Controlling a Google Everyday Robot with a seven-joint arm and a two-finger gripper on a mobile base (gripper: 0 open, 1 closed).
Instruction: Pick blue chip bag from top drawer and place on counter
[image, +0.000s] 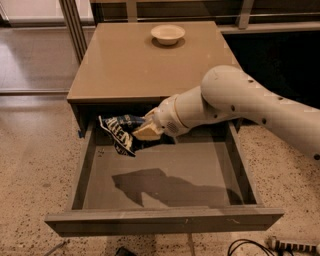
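Note:
The blue chip bag (119, 132) is dark navy with white lettering. It hangs in the air above the back left part of the open top drawer (165, 187). My gripper (142, 131) is shut on the bag's right side and holds it just below the front edge of the counter (135, 60). My white arm reaches in from the right across the drawer. The bag casts a shadow on the drawer's flat bottom.
A small cream bowl (168, 34) stands at the back of the counter. The drawer's front panel (165, 220) juts toward the camera. Speckled floor lies on both sides. Cables lie on the floor at the lower right (280, 245).

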